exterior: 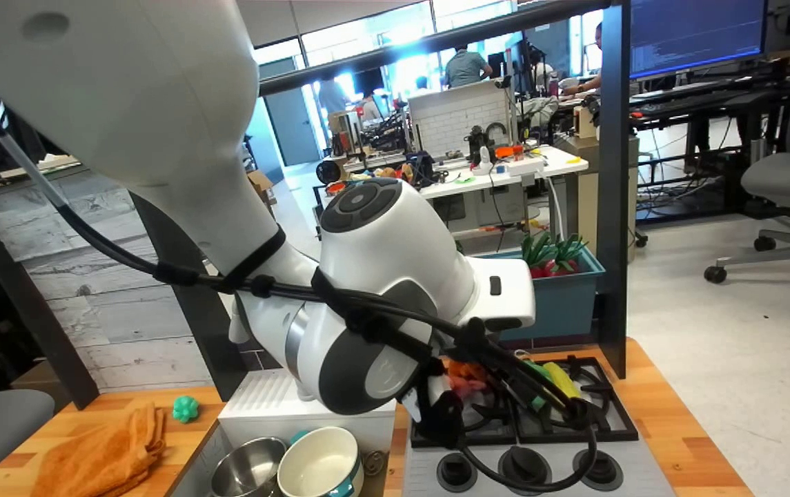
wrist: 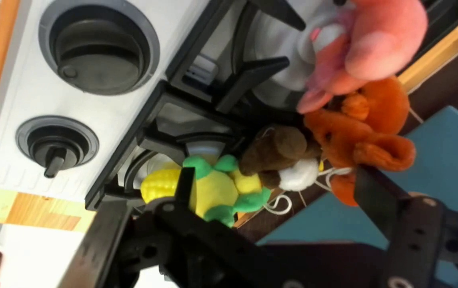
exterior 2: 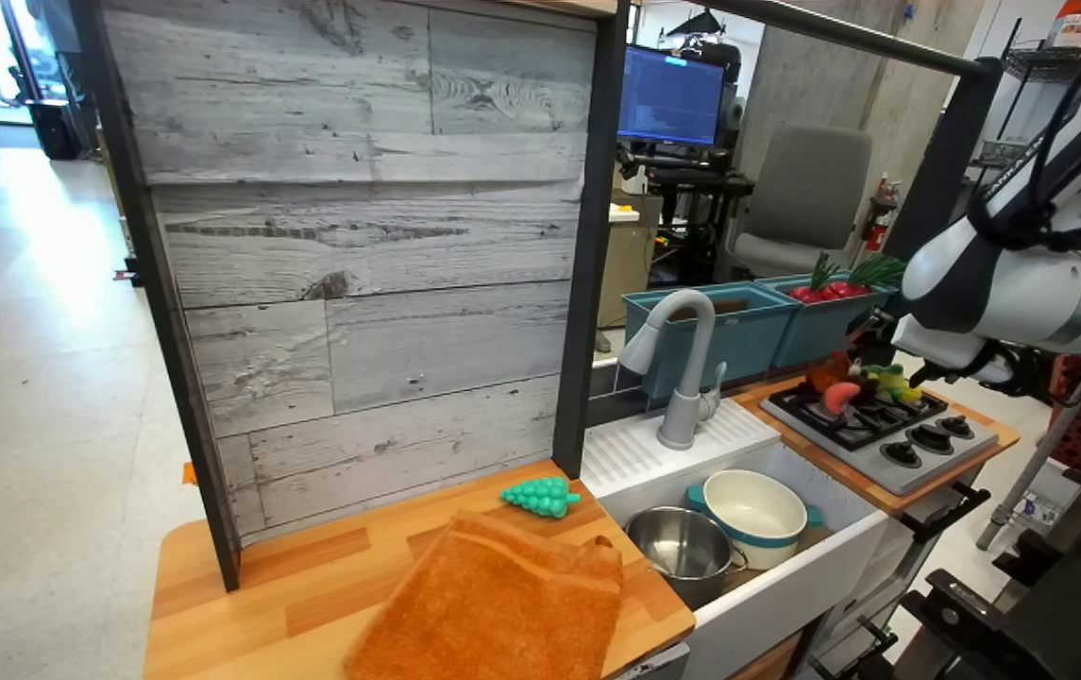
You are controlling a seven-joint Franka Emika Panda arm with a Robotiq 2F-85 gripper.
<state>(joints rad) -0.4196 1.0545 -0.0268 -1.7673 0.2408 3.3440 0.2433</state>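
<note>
Pincer (wrist: pixel 277 180) stands wide above the stove (wrist: pixel 113 109); whether it touches the yellow-and-green plush toy (wrist: pixel 215 192), I cannot tell. That toy lies beside yellow corn (wrist: pixel 159 185) toward the stove's edge farthest from the sink (exterior 2: pixel 785 604). Near the stove's back edge sit a brown plush toy (wrist: pixel 269 151) and an orange plush toy (wrist: pixel 357 129), with a pink plush toy (wrist: pixel 385 46) beside the latter, toward the sink.

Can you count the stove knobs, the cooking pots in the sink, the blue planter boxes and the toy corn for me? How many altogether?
Round black stove knobs: 3
Cooking pots, a shiny silver metal pot and a round cream-and-teal pot: 2
Blue rectangular planter boxes: 2
Bumpy yellow toy corn: 1
Total: 8
</note>
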